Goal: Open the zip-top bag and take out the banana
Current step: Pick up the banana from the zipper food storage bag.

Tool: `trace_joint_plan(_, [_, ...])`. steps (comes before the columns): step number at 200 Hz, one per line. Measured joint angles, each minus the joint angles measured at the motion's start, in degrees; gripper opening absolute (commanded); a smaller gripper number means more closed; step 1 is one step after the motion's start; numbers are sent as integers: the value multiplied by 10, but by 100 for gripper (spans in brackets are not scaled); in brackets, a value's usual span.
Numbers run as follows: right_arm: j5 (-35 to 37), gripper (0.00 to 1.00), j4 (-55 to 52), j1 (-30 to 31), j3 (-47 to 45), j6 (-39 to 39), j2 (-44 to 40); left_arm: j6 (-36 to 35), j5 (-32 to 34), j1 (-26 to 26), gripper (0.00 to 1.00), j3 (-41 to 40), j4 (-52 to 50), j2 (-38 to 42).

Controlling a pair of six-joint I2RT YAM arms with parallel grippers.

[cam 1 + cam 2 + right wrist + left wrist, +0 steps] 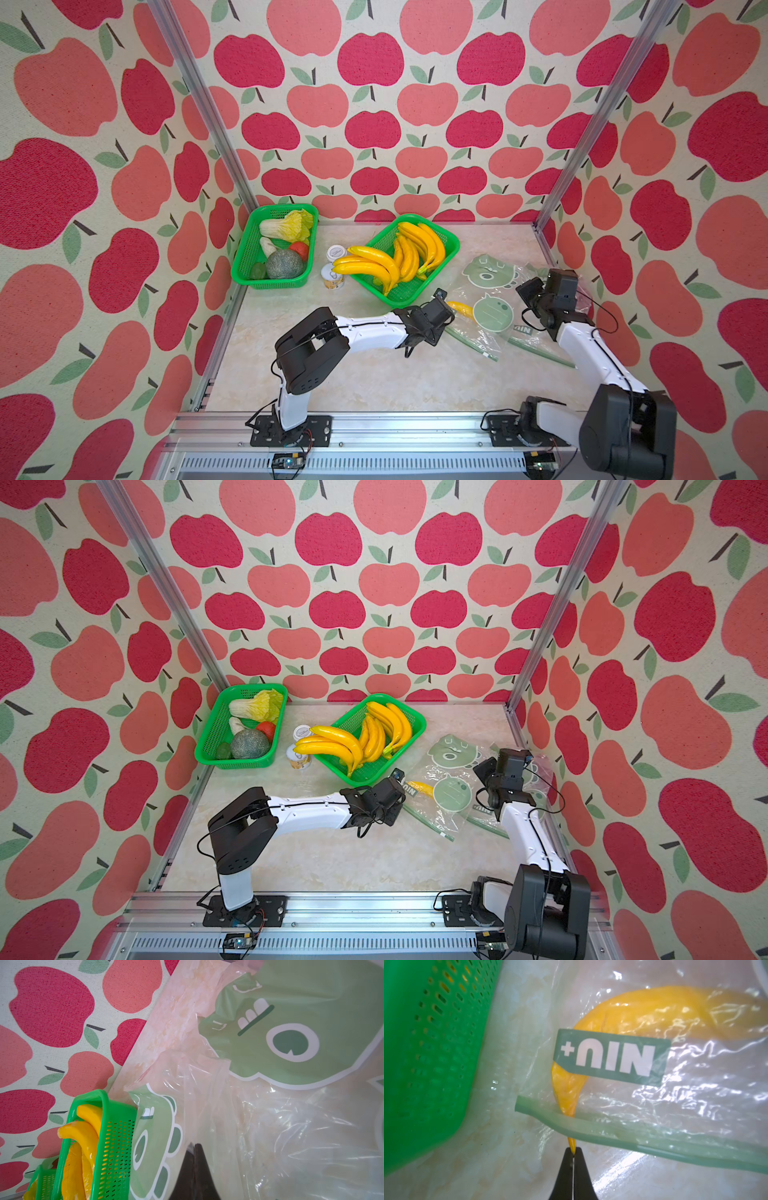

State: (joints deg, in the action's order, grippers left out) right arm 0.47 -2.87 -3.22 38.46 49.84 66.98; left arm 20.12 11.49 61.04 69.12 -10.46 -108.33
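Where it lies at the right side of the marble-patterned tabletop (pixel 374 374), just beside the green basket (pixel 440 241) of loose bananas, the zip-top bag (pixel 486 316) is the largest item entered.

- Bag: clear, crinkled film printed with pale green cartoon creature faces with white-ringed eyes and white teeth. A translucent green zip strip (pixel 591 1128) runs along its near edge.
- Banana (pixel 643 1009): yellow, curved, almost wholly inside the bag at the end next to the basket, seen through the film. Its thin stem tip pokes out past the zip strip.
- Right hand (pixel 194 1147): clenched, pinching the bag's film at the far end; the film drapes over its dark fingertips.
- Left hand (pixel 573 1151): clenched on the banana's stem tip, just outside the zip strip.
- Label (pixel 610 1057): green rectangle printed on the film over the banana, white capitals "NIU+", upside down in the left wrist view.
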Motion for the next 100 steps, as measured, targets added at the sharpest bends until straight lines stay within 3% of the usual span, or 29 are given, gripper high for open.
trace_joint_plan(36, [22, 0, 8, 15, 0, 12, 5, 0, -23, 14, 1, -14, 6, 1])
trace_joint_plan(100, [50, 0, 19, -23, 0, 43, 26, 6, -28, 67, 1, -70, 4, 62])
